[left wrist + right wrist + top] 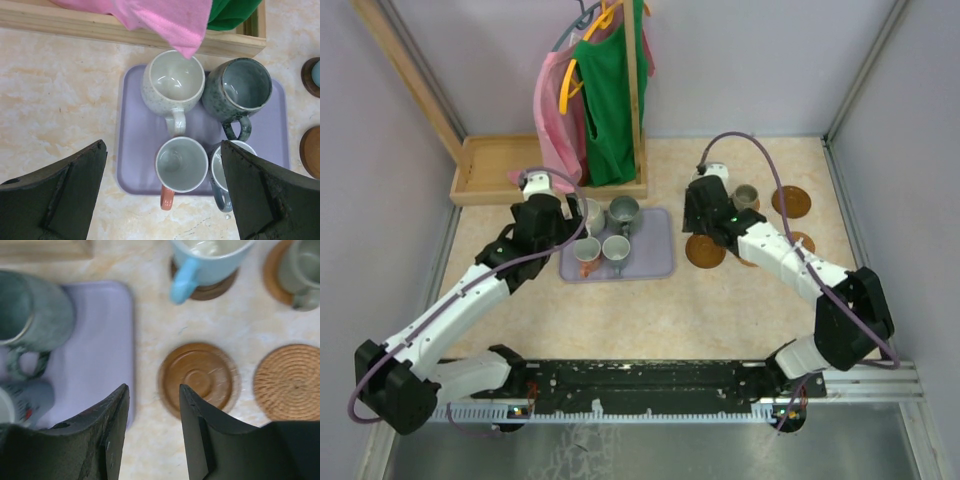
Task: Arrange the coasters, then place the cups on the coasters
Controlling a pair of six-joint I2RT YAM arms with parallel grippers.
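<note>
Left wrist: four upright cups, handles toward left hand.

Lavender tray mid-frame, four cups on it: speckled pale cup upper middle, dark green cup upper right, orange-handled cup lower middle, grey-blue cup lower right, part hidden. Left gripper spread wide at the lower corners. Brown coasters at right edge.
</note>
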